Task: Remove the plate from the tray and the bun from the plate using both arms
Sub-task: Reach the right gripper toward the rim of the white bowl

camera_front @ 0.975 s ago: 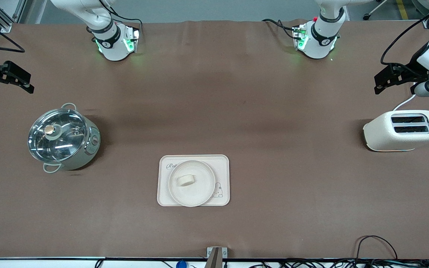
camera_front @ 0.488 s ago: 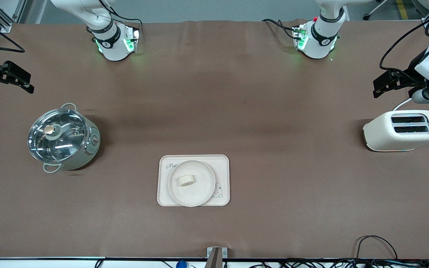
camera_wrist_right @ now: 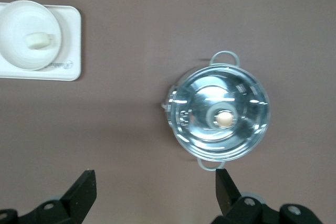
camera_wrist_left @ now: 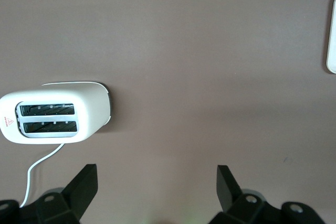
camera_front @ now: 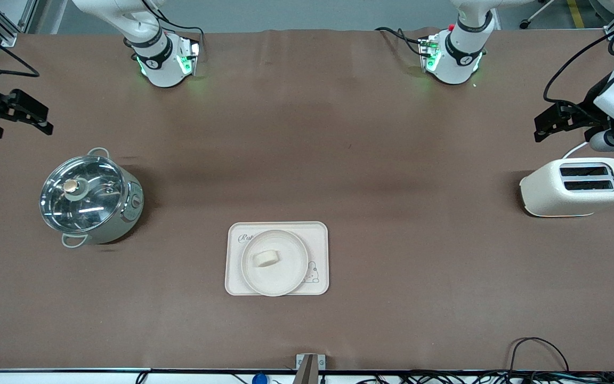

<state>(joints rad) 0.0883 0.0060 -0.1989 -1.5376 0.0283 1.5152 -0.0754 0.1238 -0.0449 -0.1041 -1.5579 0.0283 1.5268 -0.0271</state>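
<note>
Status: while I'm watching from the remote desk, both arms are hanging up at the two ends of the table, neither one touching anything.
Plate: the plate [camera_front: 275, 263] is sitting on the rabbit tray [camera_front: 318, 233], near the middle of the table and toward the front camera; I'm also seeing it in the right wrist view [camera_wrist_right: 30, 35], covering most of the tray [camera_wrist_right: 71, 43].
Bun: the bun [camera_front: 266, 258] is lying on the plate, roughly at its centre, and it's showing as a small pale lump in the right wrist view [camera_wrist_right: 39, 40].
Left gripper: the left gripper [camera_wrist_left: 156, 188] is hovering over the table's left-arm end, just by the toaster [camera_front: 576, 186]; its fingers [camera_wrist_left: 84, 186] are spread wide and I'm seeing only bare cloth between them.
Right gripper: the right gripper [camera_wrist_right: 155, 191] is hovering over the right-arm end, above the table near the pot [camera_front: 91, 197]; its fingers [camera_wrist_right: 83, 192] are parted wide too, gripping nothing.
Pot: it's standing with its glass lid [camera_wrist_right: 219, 116] on, well apart from the tray.
Toaster: it's resting with both slots facing up [camera_wrist_left: 55, 117], its white cord [camera_wrist_left: 39, 162] trailing off.
</note>
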